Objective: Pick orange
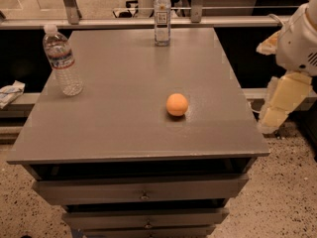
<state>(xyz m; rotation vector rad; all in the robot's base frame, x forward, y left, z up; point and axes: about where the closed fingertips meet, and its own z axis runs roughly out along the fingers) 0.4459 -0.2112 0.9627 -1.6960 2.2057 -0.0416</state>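
The orange [177,104] is a small round fruit lying on the grey table top [124,128], right of the middle and towards the front. My gripper [275,114] hangs at the right edge of the view, beside and off the table's right side, with its cream-coloured end pointing down. It is well to the right of the orange and touches nothing. The white arm joint [299,38] is above it.
A clear water bottle [62,61] stands at the table's left edge. A second clear bottle [162,16] stands at the far edge, centre. Drawers [143,190] are below the table front. A railing runs behind, and speckled floor lies to the right.
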